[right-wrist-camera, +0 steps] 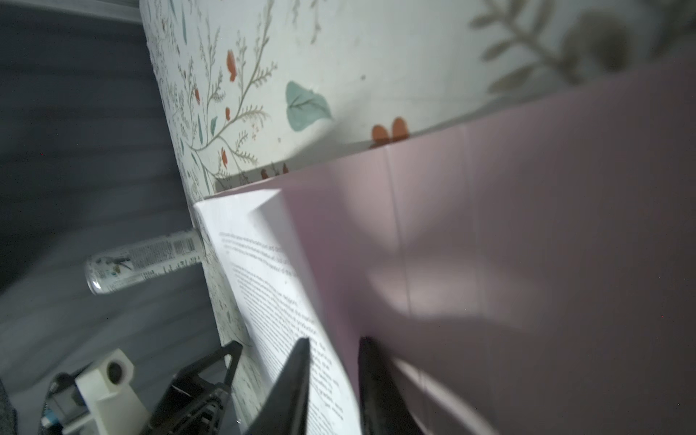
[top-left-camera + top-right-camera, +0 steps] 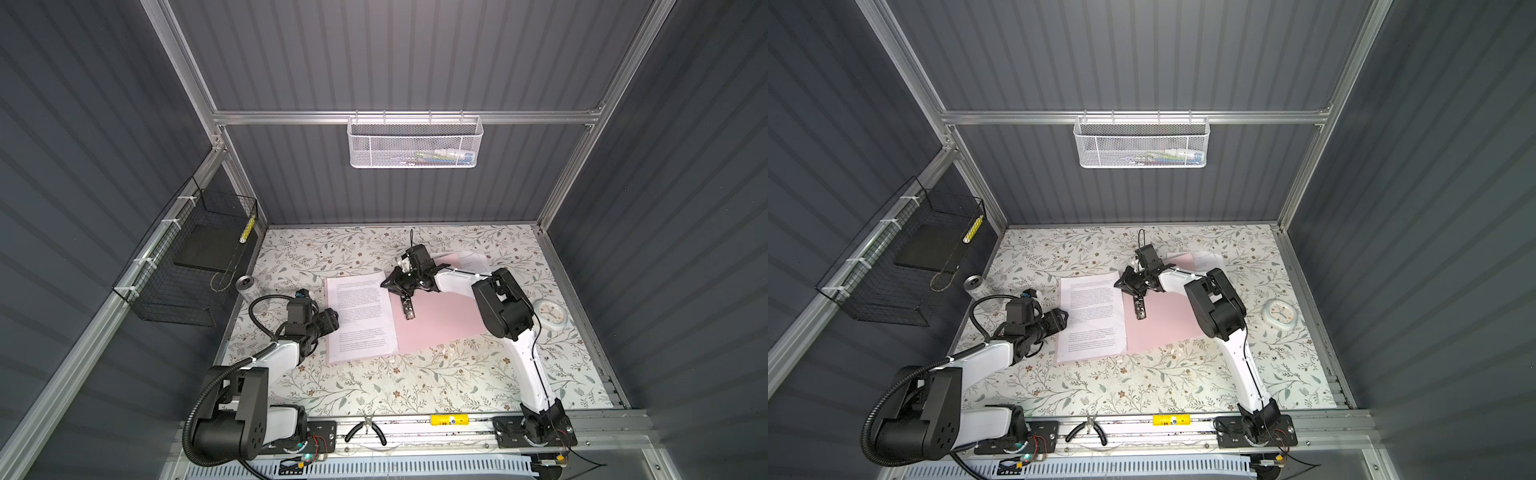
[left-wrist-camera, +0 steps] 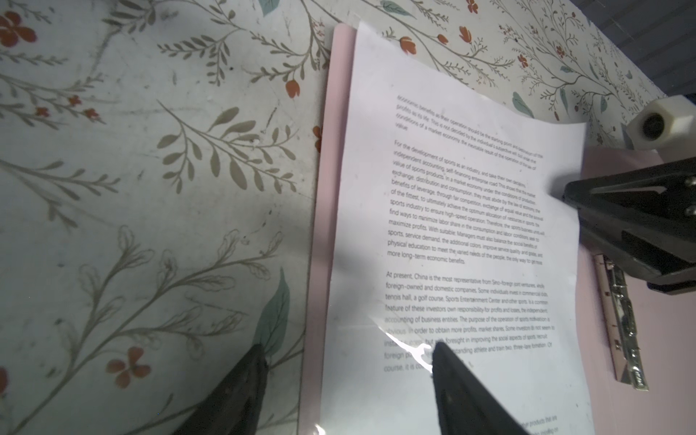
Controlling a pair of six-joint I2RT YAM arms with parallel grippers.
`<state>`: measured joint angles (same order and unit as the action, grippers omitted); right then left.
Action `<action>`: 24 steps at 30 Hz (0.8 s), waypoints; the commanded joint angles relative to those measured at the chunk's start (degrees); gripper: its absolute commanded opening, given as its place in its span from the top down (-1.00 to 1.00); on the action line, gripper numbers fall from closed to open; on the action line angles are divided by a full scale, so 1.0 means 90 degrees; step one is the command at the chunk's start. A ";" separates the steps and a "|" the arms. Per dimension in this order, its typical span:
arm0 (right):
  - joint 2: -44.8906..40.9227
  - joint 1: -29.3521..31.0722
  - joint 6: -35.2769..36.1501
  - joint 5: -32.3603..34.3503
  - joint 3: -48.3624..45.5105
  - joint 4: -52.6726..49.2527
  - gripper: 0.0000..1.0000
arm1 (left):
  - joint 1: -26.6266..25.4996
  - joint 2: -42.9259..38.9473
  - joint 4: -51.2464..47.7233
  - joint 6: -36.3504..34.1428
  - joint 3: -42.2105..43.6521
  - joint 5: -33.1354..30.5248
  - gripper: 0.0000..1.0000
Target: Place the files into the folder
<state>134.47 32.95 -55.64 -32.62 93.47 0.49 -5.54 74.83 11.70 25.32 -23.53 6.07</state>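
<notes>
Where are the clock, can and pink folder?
clock (image 2: 549,314): in a top view, its white face.
can (image 2: 245,281): in a top view, its silver lid.
pink folder (image 2: 442,320): in a top view, its bare leaf.

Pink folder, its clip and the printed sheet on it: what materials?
Thin pale pink rectangular folder: card or thin plastic, matte; scored spine lines.
Narrow clip inside: metal, likely; mirror-like glints.
White text-printed sheet: paper, mostly matte; its edge curls up.

Grey ribbed walls (image 2: 415,54), floral tabletop (image 2: 415,386), white mesh basket (image 2: 413,143), black wire basket (image 2: 187,270), possibly padded.
</notes>
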 commanded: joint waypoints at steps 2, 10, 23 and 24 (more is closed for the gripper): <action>-0.0324 0.0065 0.0141 0.0185 0.0078 -0.0231 0.30 | 0.0030 0.0055 0.0037 -0.0021 -0.0170 0.0049 -0.41; -0.0832 0.0137 0.0367 0.0369 -0.0462 -0.0393 0.30 | 0.0030 0.0055 0.0037 -0.0021 -0.0169 0.0058 -0.41; -0.1687 0.0320 0.0843 0.0646 -0.1692 -0.0692 0.34 | 0.0030 0.0132 0.0067 -0.0046 -0.0207 0.0127 -0.41; -0.1671 0.0327 0.0816 0.0619 -0.1765 -0.0661 0.35 | 0.0030 0.0147 0.0064 -0.0049 -0.0213 0.0136 -0.41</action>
<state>119.50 35.40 -48.97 -27.59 79.50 -4.75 -5.54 75.42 11.94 25.32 -23.64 6.17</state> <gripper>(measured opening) 0.328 0.704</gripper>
